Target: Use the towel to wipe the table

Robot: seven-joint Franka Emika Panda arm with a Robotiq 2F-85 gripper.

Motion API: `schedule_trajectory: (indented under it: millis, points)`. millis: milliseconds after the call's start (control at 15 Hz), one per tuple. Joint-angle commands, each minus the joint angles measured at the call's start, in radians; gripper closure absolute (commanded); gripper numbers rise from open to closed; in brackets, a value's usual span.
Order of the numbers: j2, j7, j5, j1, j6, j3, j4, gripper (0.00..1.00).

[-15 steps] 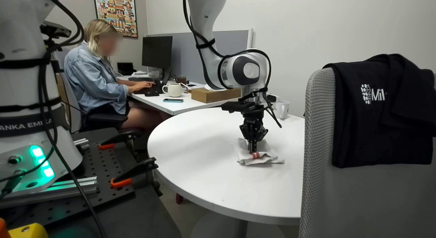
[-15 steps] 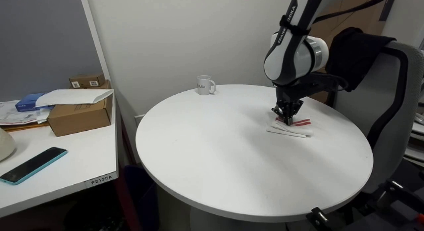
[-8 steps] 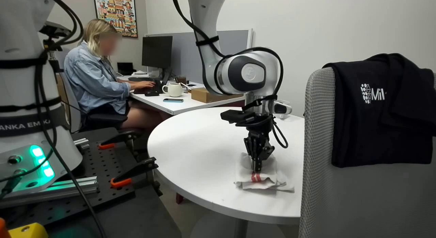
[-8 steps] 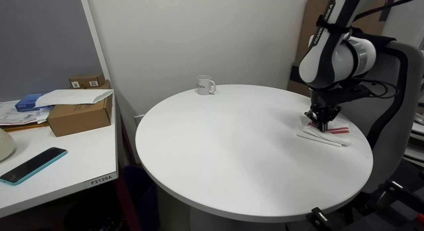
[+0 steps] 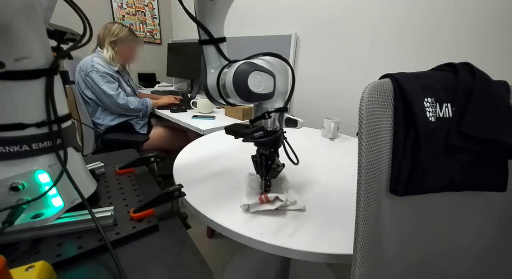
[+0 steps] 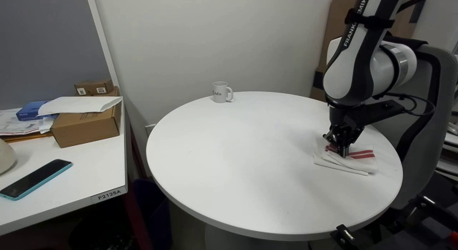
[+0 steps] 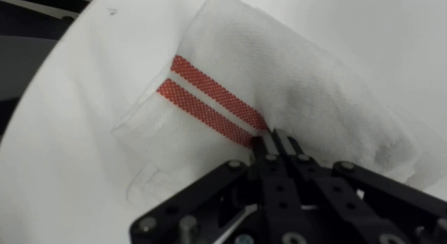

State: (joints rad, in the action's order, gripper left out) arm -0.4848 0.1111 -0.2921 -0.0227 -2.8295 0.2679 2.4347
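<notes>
A folded white towel (image 5: 280,199) with two red stripes lies on the round white table (image 5: 212,175). The towel also shows in an exterior view (image 6: 357,166), near the table's right side, and in the wrist view (image 7: 303,76), where it fills the middle. My gripper (image 5: 265,190) points down at the towel, its tips at the red stripes. In the wrist view, the gripper's (image 7: 273,134) fingers are close together, with a fold of cloth drawn up at the tips. The cloth between the pads is mostly hidden.
A white mug (image 5: 331,128) stands at the table's far edge, by the wall. A grey chair (image 5: 374,183) with a dark shirt (image 5: 448,151) on it stands close to the table. A person (image 5: 112,83) sits at a white desk (image 5: 188,121) with boxes and a phone.
The gripper and towel slid together across the table, first toward the chair, then back toward the robot base. The towel stayed at the fingertips throughout.
</notes>
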Motion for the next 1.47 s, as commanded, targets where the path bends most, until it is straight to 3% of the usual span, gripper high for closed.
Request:
schedule_trajectory:
  millis: [0, 333, 600, 800, 1133, 1400]
  points:
    - [0.033, 0.021, -0.027, 0.118, -0.062, -0.030, 0.099, 0.97]
    - [0.021, 0.045, -0.014, 0.257, -0.087, -0.112, 0.070, 0.97]
    - [0.022, 0.005, -0.015, 0.314, -0.131, -0.198, 0.073, 0.97]
    - [0.015, -0.034, -0.037, 0.340, -0.151, -0.219, 0.109, 0.97]
    - [0.038, -0.083, -0.077, 0.320, -0.146, -0.137, 0.169, 0.97]
    - [0.066, -0.066, -0.106, 0.293, -0.139, -0.001, 0.185, 0.97]
